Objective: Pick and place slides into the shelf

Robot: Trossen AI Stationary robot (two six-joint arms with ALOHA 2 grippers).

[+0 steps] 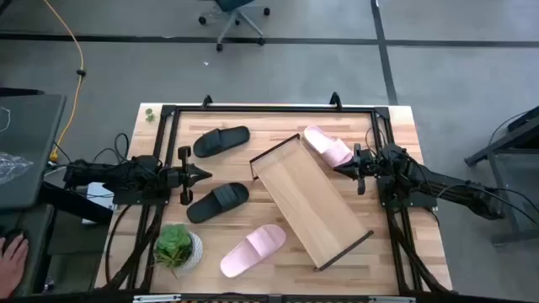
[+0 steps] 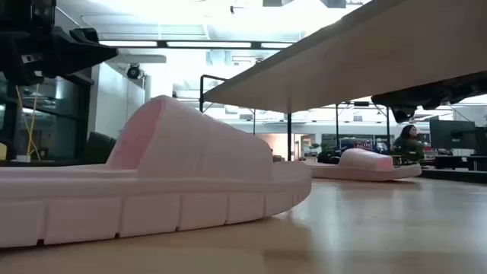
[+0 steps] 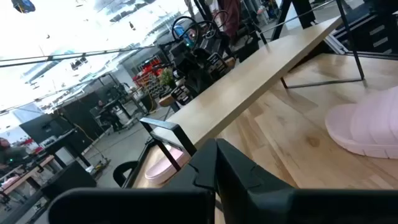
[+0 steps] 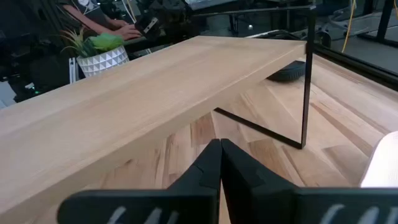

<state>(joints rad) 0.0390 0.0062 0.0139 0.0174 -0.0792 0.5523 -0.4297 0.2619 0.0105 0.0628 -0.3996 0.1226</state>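
Left gripper [image 1: 205,174] of mine is closed w/ nothing in it, hovering at the left side of the table [image 1: 396,126], tip pointing toward the middle. Just on either side of this tip lie the two black slides [image 1: 221,140] [image 1: 217,202], one toward the far edge and one toward the near edge, both on the tabletop, not touching my fingers. A potted plant [image 1: 178,247] stands nearer the front edge, in front of my left wrist approx.

Going right, the shelf [image 1: 310,199] lies diagonal in the centre, between my two grippers. Its top looks bare; no slide is on it or under it as far as I can see. One pink slide [image 1: 253,249] rests by its near-left long side, well away from both grippers.

Right gripper [image 1: 344,167] is also closed and empty, tip very near the second pink slide [image 1: 328,146] and the shelf's far end. I cannot tell if it touches.

So I judge the task not yet started: 0 of 4 placed, all four slides remain.
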